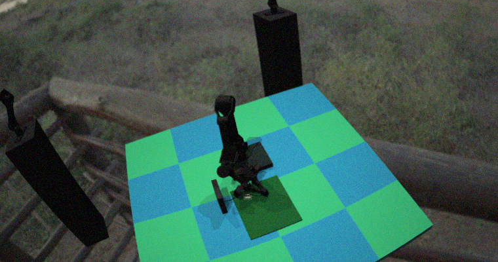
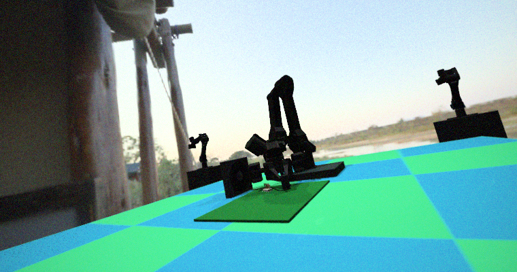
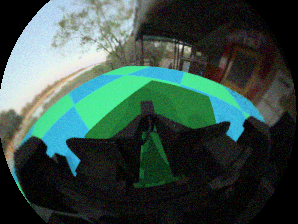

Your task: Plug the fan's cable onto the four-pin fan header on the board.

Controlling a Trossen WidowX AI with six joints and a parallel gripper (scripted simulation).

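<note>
My gripper (image 1: 266,192) (image 2: 286,188) (image 3: 148,116) is shut on the small dark plug (image 3: 146,106), low over the green board (image 1: 275,213) (image 2: 260,210) (image 3: 195,106). The pale four-pin header (image 1: 247,196) (image 2: 267,190) stands near the board's edge on the fan side. The fingertips are beside it, a short way to its right in the top and exterior views, so the plug is not on the pins. The header is hidden in the wrist view. The black fan (image 1: 219,196) (image 2: 237,177) stands upright beyond that edge. A thin dark cable runs between the fan and the fingertips, past the header.
A dark flat slab (image 1: 261,157) (image 2: 325,171) lies behind the board by the arm's base. Two black pedestals (image 1: 278,51) (image 1: 56,190) carry other small arms outside the checkered table (image 1: 313,190) (image 2: 343,205). The fan stands close beside the gripper, on the left in the top and exterior views.
</note>
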